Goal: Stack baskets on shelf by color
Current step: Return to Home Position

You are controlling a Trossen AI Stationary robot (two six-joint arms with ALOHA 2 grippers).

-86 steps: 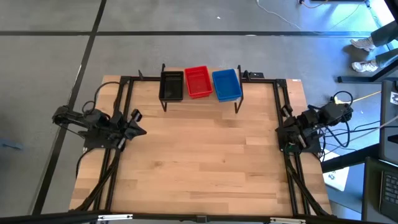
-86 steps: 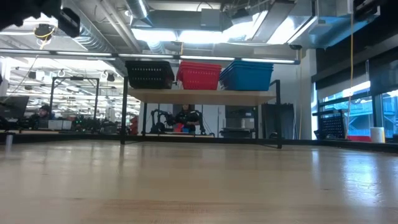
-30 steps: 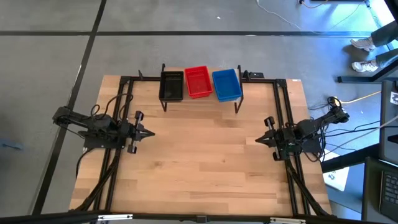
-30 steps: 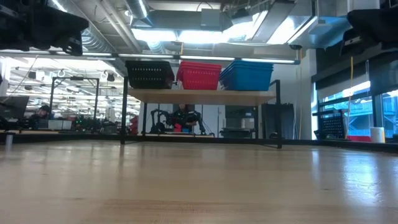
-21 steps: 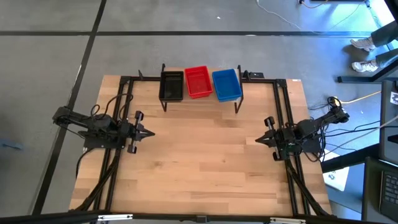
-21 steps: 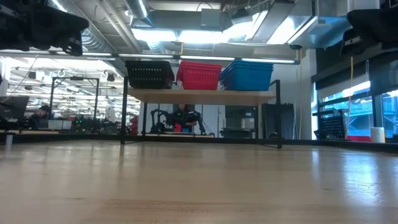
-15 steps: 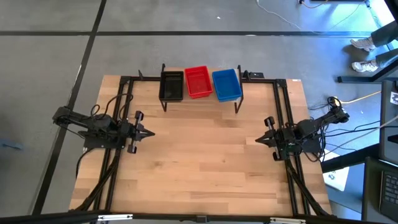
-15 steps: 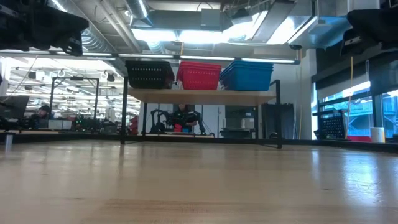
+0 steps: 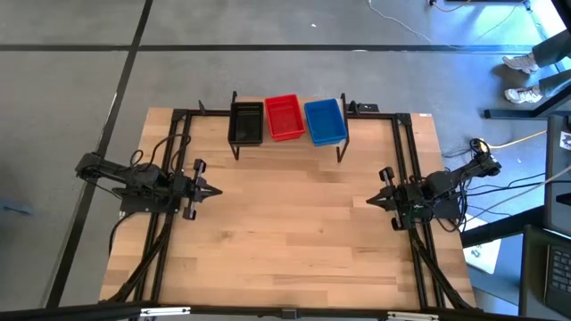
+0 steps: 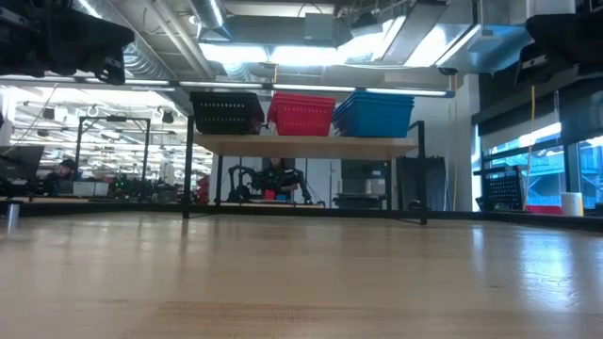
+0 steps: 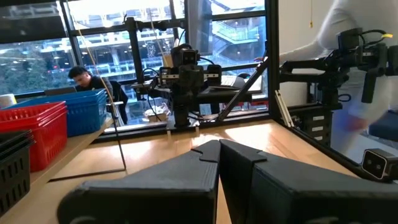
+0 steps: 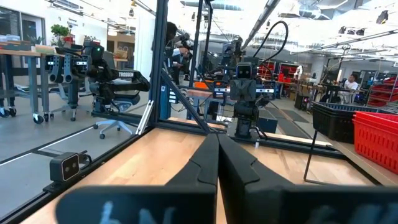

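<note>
A black stack of baskets (image 9: 246, 123), a red stack (image 9: 285, 117) and a blue stack (image 9: 325, 121) stand side by side on the shelf (image 10: 306, 144) at the table's far edge, bottoms on its plank top. In the low view the black stack (image 10: 226, 112) is left, the red stack (image 10: 301, 114) middle, the blue stack (image 10: 374, 114) right. My left gripper (image 9: 218, 191) is shut and empty at the table's left side. My right gripper (image 9: 369, 201) is shut and empty at the right side. Both point toward the table's middle.
The black frame rails (image 9: 406, 152) run along the table's left, right and far sides. The wooden tabletop (image 9: 294, 223) lies bare between the two grippers. A person's feet (image 9: 522, 76) show on the floor at the far right.
</note>
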